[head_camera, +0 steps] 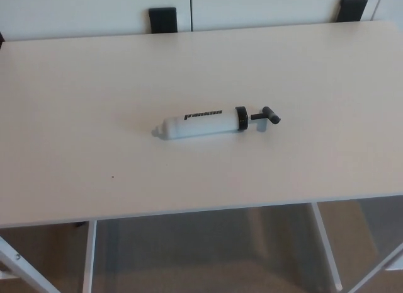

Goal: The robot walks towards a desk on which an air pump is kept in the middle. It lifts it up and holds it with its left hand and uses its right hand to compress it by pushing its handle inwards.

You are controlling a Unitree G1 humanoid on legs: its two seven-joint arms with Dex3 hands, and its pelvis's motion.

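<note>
Looking down at desk (75,148): pump (201,122) lies at frame centre, handle (267,115) toward right, released. Both my hands out of frame, state unknown. Lifting and compressing already done.

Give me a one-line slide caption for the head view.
White air pump lying on its side mid-desk, black handle pointing right; no robot hand in view.
</note>
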